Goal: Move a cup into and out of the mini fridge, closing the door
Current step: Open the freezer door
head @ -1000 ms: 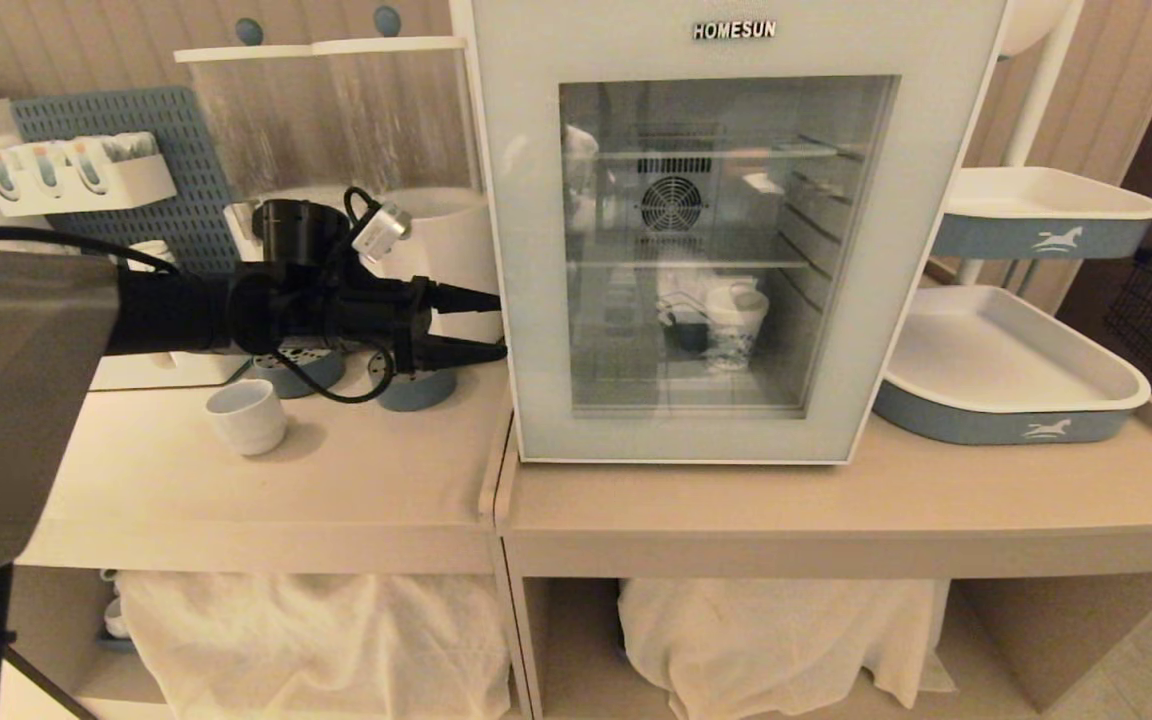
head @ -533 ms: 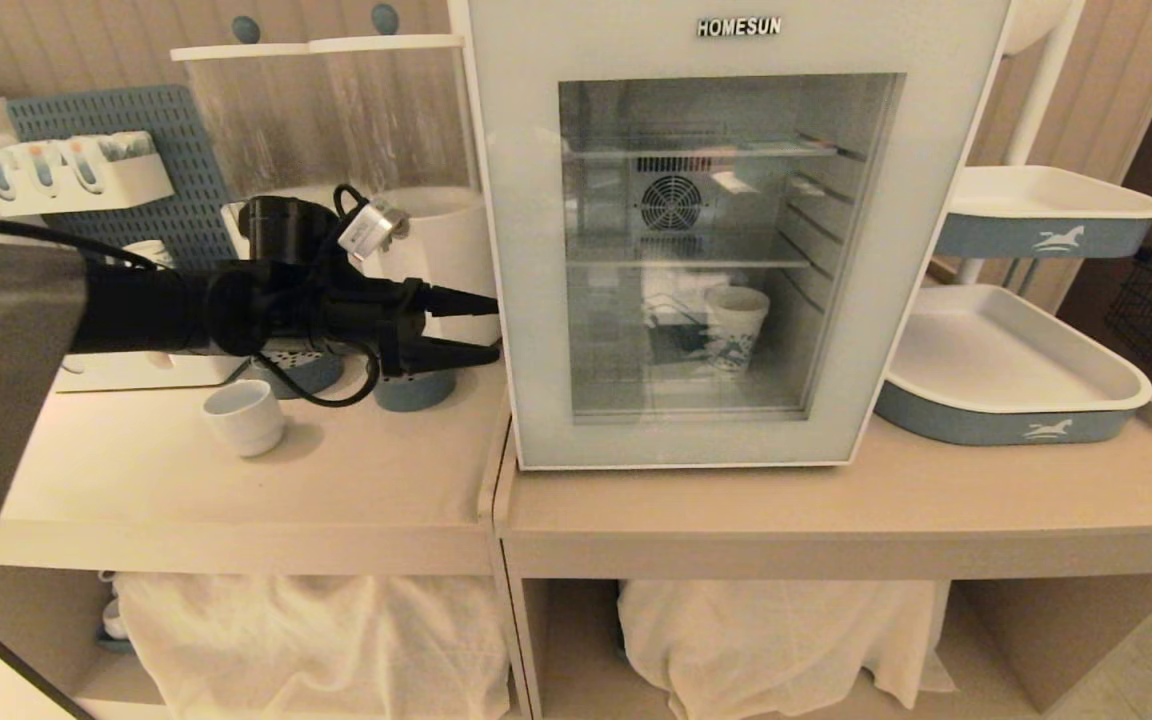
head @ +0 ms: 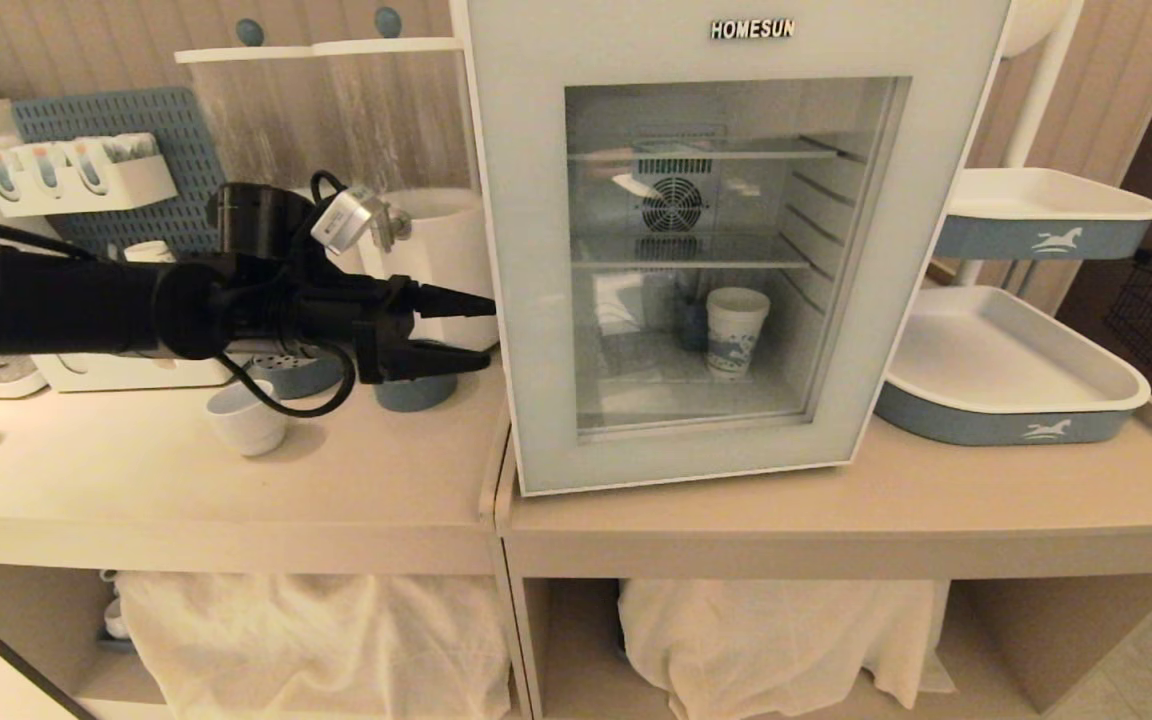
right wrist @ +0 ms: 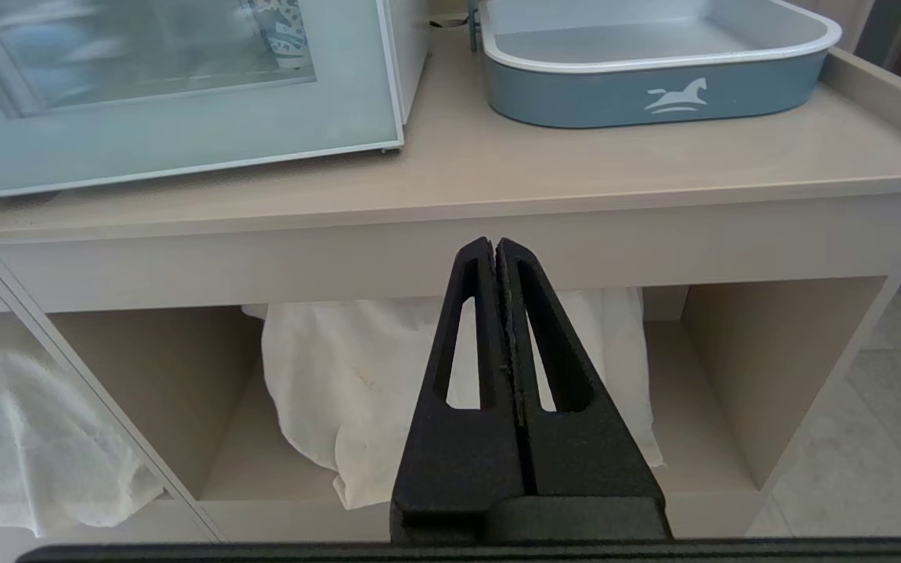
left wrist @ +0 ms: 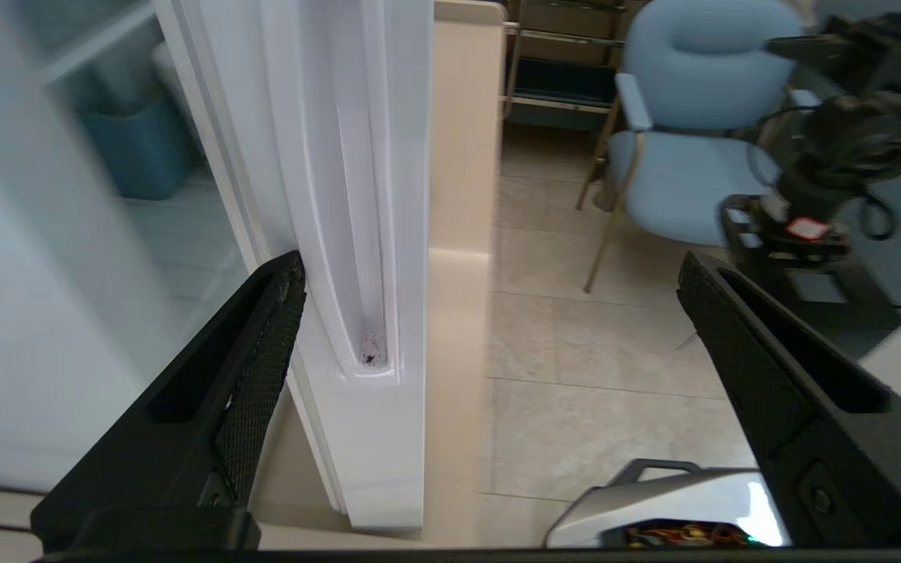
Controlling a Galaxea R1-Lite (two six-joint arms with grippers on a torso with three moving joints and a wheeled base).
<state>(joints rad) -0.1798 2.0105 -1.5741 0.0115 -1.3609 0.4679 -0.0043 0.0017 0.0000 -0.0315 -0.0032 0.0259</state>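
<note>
Two hands, and only one is working; the left hand reaches level from nine o'clock toward the near-left edge of the mini fridge, fingers spread wide and empty; in the left wrist view one finger lies close against the edge of the door, the other well clear in open air. The door looks slightly ajar, its left edge swung toward us. The white ceramic cup sits on the surface at about seven o'clock from that hand, untouched; a patterned paper cup stands inside on the fridge floor. To open the door cleanly, I'd judge the finger should hook well behind the edge and sweep in an arc around the hinge, slowly, lest the fridge slide. The right hand hangs parked below the surface, fingers pressed together.
</note>
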